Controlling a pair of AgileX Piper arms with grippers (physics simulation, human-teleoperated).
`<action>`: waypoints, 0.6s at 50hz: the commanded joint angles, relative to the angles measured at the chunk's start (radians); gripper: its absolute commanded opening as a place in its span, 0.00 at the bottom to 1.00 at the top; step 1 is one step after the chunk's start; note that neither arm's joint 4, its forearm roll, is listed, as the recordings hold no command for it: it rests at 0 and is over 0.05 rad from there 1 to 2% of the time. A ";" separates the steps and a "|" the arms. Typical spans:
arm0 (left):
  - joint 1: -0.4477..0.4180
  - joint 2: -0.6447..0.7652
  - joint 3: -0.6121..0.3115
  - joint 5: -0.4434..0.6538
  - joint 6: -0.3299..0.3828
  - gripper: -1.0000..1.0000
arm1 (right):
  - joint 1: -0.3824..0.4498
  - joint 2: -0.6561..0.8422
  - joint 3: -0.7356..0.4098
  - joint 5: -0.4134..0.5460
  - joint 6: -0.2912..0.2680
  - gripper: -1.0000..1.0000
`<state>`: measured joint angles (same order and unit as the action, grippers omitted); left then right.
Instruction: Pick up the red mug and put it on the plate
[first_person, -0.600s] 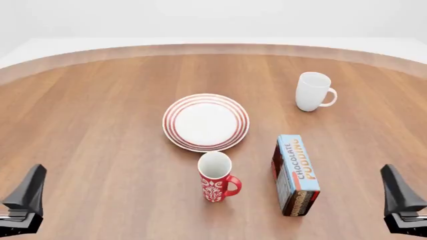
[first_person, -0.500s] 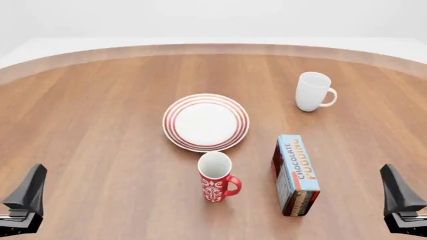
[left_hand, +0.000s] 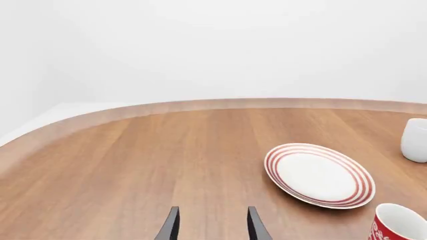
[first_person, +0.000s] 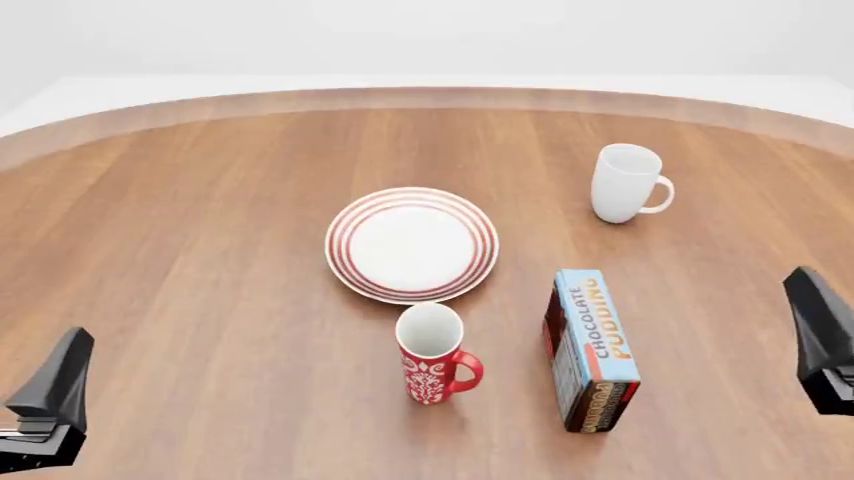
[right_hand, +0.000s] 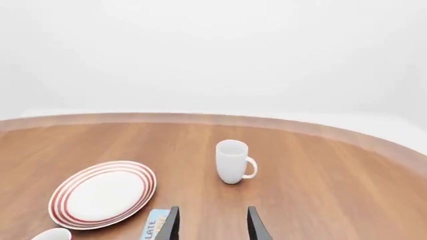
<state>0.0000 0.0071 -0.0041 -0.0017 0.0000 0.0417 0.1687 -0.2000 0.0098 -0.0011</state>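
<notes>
Nothing done yet: red mug (first_person: 431, 353) stands near the table's front edge beside the plate (first_person: 411, 243), my grippers (left_hand: 211, 226) (right_hand: 211, 224) both parted, empty.

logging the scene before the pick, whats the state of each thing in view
red mug: upright, empty, on the table
plate: flat, bare
white mug: upright, apart from the rest
pudding box: lying on its long edge
left end effector: open, empty
right end effector: open, empty

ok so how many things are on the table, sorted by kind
mugs: 2, the red mug and the white mug
plates: 1, the plate
boxes: 1, the pudding box
total: 4
</notes>
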 joint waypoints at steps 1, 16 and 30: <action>0.000 0.000 0.000 0.000 0.000 1.00 | 0.101 0.134 -0.167 0.037 -0.071 1.00; 0.000 0.000 0.000 0.000 0.000 1.00 | 0.254 0.288 -0.427 0.226 -0.131 1.00; 0.000 0.000 0.000 0.000 0.000 1.00 | 0.340 0.432 -0.612 0.367 -0.200 1.00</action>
<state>0.0000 0.0073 -0.0043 -0.0017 0.0000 0.3183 0.5023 -0.6859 0.2884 -0.1617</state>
